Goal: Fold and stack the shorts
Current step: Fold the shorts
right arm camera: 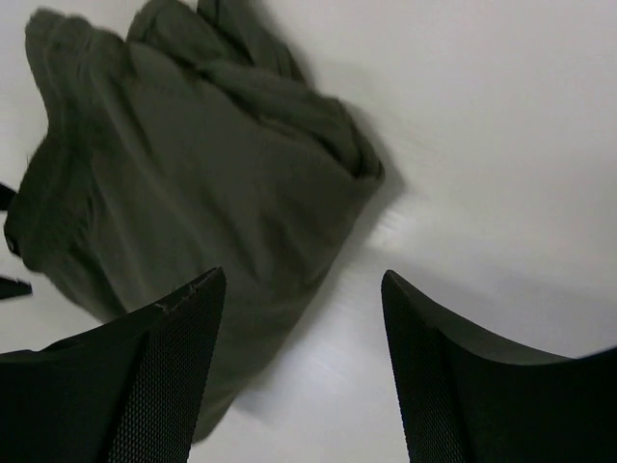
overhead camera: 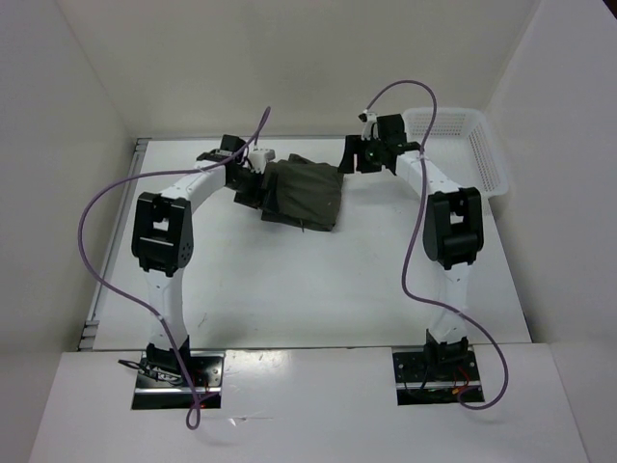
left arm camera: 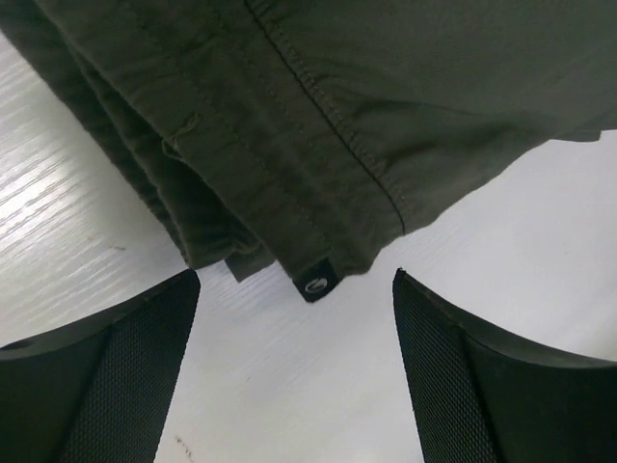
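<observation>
The dark olive-green shorts [overhead camera: 304, 193] lie bunched and folded on the white table near its far middle. My left gripper [overhead camera: 249, 185] sits at their left edge, open, with nothing between its fingers. In the left wrist view the shorts [left arm camera: 318, 116] fill the top, their hem and small black tag just beyond my open left gripper [left arm camera: 297, 289]. My right gripper [overhead camera: 355, 154] hovers off the shorts' upper right corner, open and empty. Through the right wrist camera the shorts [right arm camera: 193, 193] lie ahead and to the left of the right gripper [right arm camera: 304, 280].
A white plastic mesh basket [overhead camera: 482, 149] stands at the table's far right corner, just behind the right arm. White walls close in the table on the far side and both flanks. Purple cables loop off both arms.
</observation>
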You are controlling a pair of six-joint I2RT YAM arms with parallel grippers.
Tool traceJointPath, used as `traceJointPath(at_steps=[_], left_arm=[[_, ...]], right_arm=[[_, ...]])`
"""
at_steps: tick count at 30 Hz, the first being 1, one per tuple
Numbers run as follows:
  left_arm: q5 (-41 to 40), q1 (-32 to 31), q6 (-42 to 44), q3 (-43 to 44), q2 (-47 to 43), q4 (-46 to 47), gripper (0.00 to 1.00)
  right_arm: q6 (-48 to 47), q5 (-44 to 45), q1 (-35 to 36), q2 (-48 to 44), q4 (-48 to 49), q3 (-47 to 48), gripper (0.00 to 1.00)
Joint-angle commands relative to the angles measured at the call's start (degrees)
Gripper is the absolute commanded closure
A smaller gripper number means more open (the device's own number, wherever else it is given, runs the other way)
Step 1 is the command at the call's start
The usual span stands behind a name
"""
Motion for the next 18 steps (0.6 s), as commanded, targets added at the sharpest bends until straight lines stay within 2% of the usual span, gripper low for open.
traceJointPath(at_steps=[1,8,11,15,18], left_arm=[[1.2,-0.8,0.3,2.1,1.9,1.2,0.13],[2.4,-0.8,0.3,4.3,4.7,0.7,0.28],[2.4,-0.8,0.3,5.7,5.2,0.2,0.31],[3.1,-0.8,0.3,7.1,5.8,-0.3,0.33],[4.1,-0.8,0.3,7.6,5.8,-0.3,0.4]], right_arm=[[4.6,-1.9,0.2,5.1,2.6,8.6,0.29],[9.3,-5.7,0.2,11.6,3.2,11.0,0.26],[10.5,-5.0,0.2,14.7,3.2,15.3,0.26],[11.1,-3.1,0.2,16.6,3.2,16.5,0.26],[12.3,-3.9,0.2,17.3,3.2,16.0,0.26]])
